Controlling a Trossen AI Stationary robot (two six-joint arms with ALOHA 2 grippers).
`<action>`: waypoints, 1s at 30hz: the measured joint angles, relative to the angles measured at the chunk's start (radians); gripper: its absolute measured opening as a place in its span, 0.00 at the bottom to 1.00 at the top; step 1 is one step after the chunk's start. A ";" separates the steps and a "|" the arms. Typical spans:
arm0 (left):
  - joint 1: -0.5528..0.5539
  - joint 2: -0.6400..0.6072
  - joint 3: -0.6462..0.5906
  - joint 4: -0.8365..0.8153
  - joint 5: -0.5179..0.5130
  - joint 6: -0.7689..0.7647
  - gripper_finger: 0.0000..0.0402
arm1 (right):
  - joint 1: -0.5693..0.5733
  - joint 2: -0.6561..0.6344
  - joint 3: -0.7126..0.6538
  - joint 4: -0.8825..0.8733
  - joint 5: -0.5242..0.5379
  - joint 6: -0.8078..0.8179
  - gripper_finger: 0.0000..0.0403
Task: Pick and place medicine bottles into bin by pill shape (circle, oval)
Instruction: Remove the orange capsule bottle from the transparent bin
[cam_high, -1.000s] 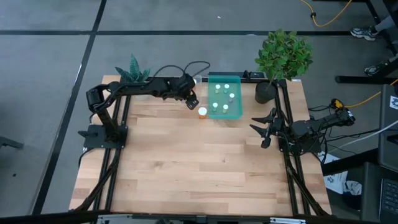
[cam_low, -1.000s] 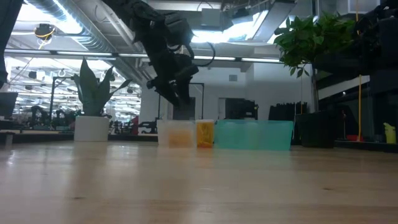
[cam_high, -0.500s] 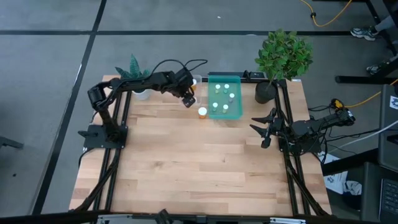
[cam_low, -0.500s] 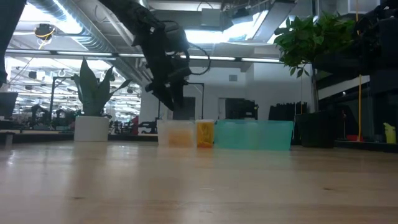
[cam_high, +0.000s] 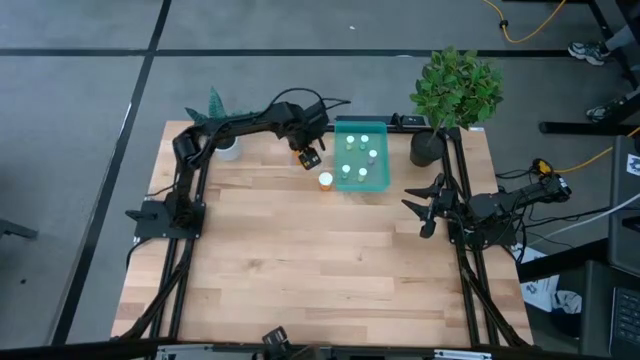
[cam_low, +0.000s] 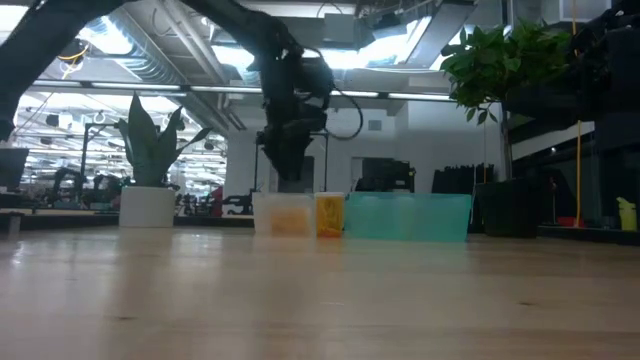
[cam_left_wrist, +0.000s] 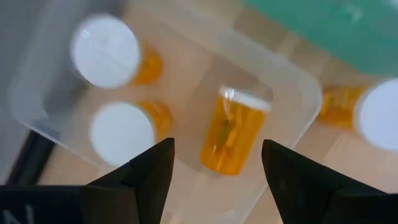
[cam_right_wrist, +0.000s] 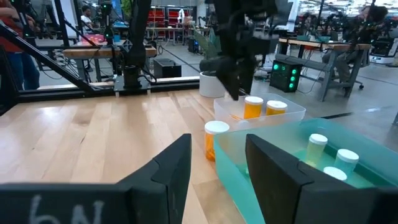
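My left gripper hangs open, pointing down, over the clear bin, which sits at the far edge of the table beside the teal bin. In the clear bin two orange medicine bottles stand upright. A third lies on its side on the bin's floor, below the gap between my fingers. One more orange bottle stands on the table between the two bins. Several small pale bottles stand in the teal bin. My right gripper waits open at the table's right edge.
A leafy potted plant stands at the far right corner. A spiky plant in a white pot stands at the far left. The wooden tabletop nearer than the bins is bare wood.
My left gripper has shifted a little toward the table's far edge over the clear bin. It has tipped from a slant to pointing nearly straight down, and its arm has swung round behind it. The gap between its fingers looks unchanged.
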 joint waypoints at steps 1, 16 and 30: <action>0.001 0.008 0.000 -0.014 0.010 0.000 0.58 | 0.000 0.000 0.000 0.000 0.000 0.000 0.38; 0.007 0.115 0.000 -0.017 0.053 0.088 0.58 | 0.000 0.000 0.000 0.000 -0.008 0.000 0.38; 0.050 0.115 0.000 -0.012 0.157 0.167 0.55 | 0.000 0.000 0.000 0.000 -0.008 -0.003 0.38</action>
